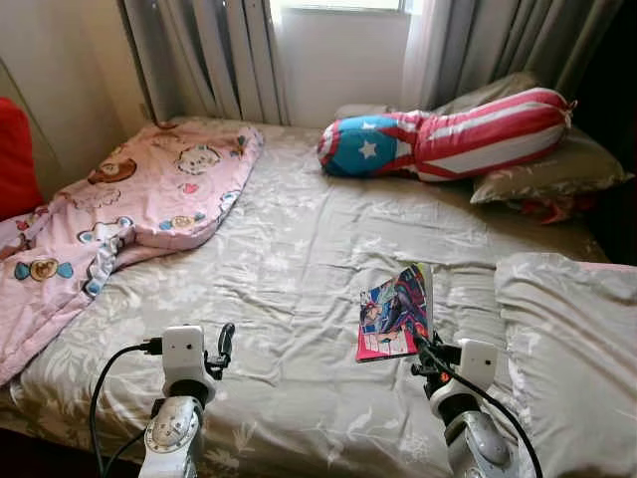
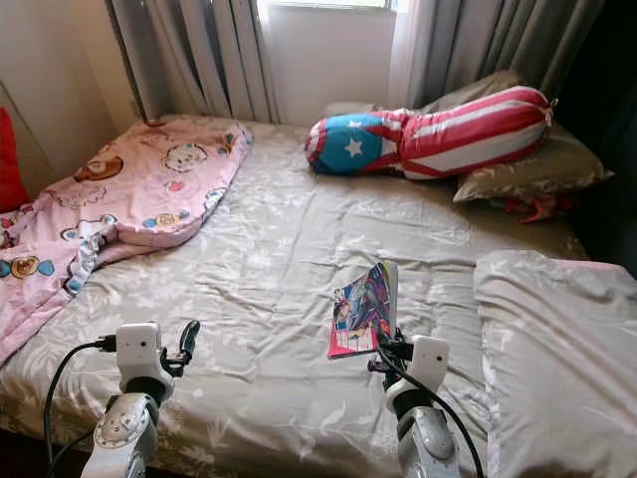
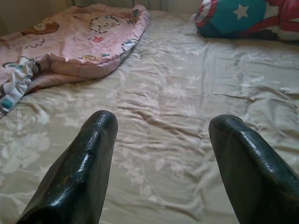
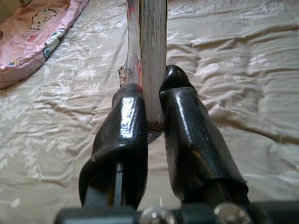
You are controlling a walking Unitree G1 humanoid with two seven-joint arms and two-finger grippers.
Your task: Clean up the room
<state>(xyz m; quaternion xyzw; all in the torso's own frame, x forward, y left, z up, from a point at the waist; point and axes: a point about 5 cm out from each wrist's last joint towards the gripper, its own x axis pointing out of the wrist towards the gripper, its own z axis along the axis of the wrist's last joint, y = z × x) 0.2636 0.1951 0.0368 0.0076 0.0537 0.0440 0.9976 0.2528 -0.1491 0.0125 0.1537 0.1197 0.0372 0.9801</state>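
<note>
- While the right gripper [image 4: 152, 100] is clenching a thin book [image 1: 394, 311] by its lower edge, the book is standing nearly upright above the bed sheet [image 1: 289, 259], colourful cover facing the robot's left, at the right-hand part of the near half of the bed.
- Both black fingers [image 4: 124, 130] are pressing against the book's two faces, with the page edge showing between them in the right wrist view.
- Over on the left, the left gripper [image 3: 161, 163] is hovering low over the sheet with its fingers spread wide apart and nothing between them.
- A broad stretch of bare, wrinkled sheet is lying open between the two grippers and running on toward the far edge.
- A pink blanket [image 1: 129, 204] is bunching along the left edge of the bed.
- A red, white and blue star cushion [image 1: 438, 134] is lying across the far side, leaning on a grey pillow [image 1: 552, 169].
- Another grey pillow [image 1: 572, 349] is sitting just beside the right arm at the right edge.
- Curtains [image 1: 214, 55] are hanging behind the bed.
</note>
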